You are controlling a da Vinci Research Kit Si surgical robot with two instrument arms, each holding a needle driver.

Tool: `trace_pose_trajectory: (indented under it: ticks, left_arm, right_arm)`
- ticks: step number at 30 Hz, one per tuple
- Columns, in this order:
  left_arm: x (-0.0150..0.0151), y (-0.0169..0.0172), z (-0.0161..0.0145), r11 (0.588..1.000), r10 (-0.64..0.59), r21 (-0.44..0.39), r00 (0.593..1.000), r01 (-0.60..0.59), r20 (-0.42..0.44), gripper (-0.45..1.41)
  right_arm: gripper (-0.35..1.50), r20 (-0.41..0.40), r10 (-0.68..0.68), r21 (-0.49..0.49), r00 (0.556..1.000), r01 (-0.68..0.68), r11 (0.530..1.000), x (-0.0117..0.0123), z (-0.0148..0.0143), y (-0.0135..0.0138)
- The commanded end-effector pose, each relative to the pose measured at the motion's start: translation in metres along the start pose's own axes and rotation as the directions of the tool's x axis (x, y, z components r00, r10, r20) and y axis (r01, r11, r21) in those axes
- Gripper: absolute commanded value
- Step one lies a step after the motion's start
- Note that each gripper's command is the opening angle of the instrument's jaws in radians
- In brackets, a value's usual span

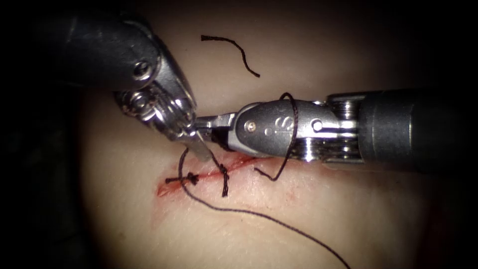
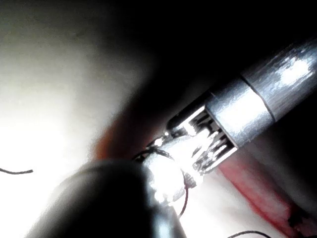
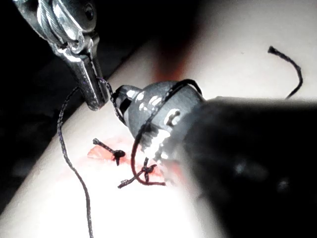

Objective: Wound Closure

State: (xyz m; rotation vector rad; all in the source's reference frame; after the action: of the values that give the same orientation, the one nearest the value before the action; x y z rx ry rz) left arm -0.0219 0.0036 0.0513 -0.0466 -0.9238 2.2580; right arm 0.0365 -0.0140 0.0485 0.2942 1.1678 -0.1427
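The cut (image 1: 234,167) runs across the tissue (image 1: 308,219), lined with red fluid, with two tied knots (image 1: 189,178) (image 1: 223,173) on it. My left tool (image 1: 198,148) comes down from the upper left, its jaws shut on the thread (image 1: 182,162) just above the cut. That thread trails off across the tissue toward the lower right. My right tool (image 1: 206,130) reaches in from the right, its tip touching the left jaws, its own jaws slightly parted and holding nothing. A loop of thread (image 1: 294,124) lies around its wrist. The right wrist view shows the left tool (image 3: 95,101) and the loop (image 3: 173,89).
A loose cut piece of thread (image 1: 234,46) lies on the tissue beyond the tools, also seen as a short curl (image 3: 292,69). A short thread tail (image 1: 225,189) hangs from the right-hand knot. The right tool's shaft (image 2: 247,106) stays well away from my left wrist.
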Motion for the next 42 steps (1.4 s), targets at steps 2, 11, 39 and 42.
trace_pose_trajectory:
  ticks: [2,11,39,42]
  left_arm:
    - [0.0004,-0.0006,0.0003,1.000,0.014,0.014,1.000,-0.014,0.011,-0.45]
    - [0.0005,-0.0015,-0.0002,0.999,0.039,0.028,0.999,-0.040,0.025,-0.45]
    - [0.0003,-0.0030,0.0056,0.999,-0.002,-0.038,1.000,0.002,0.019,-0.45]
    - [0.0003,-0.0029,0.0060,0.999,-0.030,-0.044,0.999,0.030,0.013,-0.45]
  right_arm:
    - [-0.35,-0.037,-0.037,0.084,0.999,0.040,0.996,-0.0004,0.0006,0.0007]
    - [-0.35,-0.099,-0.047,0.318,0.994,0.077,0.945,-0.0010,0.0010,0.0001]
    - [-0.35,-0.571,0.571,0.476,0.590,-0.328,0.816,-0.0023,0.0015,-0.0022]
    - [-0.35,-0.576,0.597,0.420,0.558,-0.425,0.802,-0.0023,0.0016,-0.0029]
